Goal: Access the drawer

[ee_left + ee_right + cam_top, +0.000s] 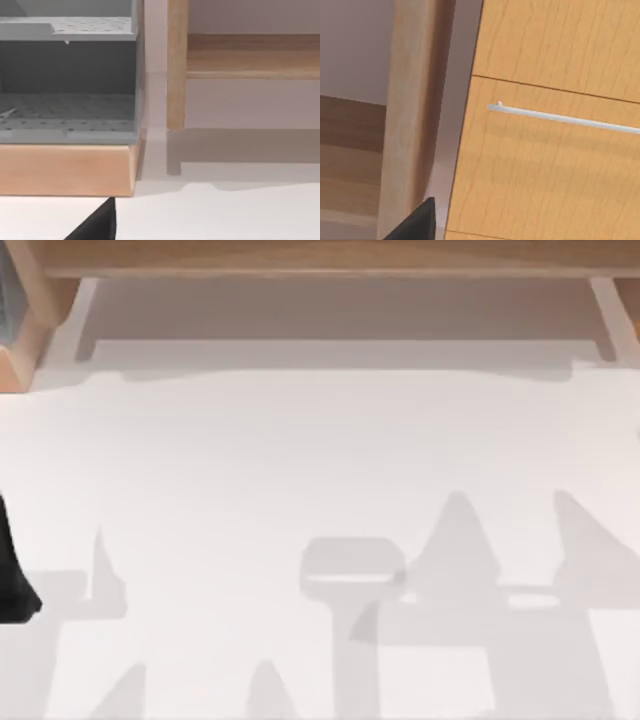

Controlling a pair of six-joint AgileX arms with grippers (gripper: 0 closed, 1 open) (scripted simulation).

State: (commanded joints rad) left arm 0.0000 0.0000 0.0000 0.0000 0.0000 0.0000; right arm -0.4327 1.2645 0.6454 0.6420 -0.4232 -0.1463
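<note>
Right arm facing the light wooden drawer front (545, 165) — slim white bar handle (560, 118) close ahead.
My left arm (15, 580) sits at the white counter's (320, 460) left edge; I cannot tell either tool's state.

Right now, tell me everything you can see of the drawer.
In the right wrist view the drawer shows as a light wood-grain front panel, set flush under another wooden panel with a thin dark seam between them, so it looks closed. A slim white bar handle runs across its upper part, standing slightly proud of the wood. Nothing touches the front or the handle. A wooden post stands beside it.
</note>
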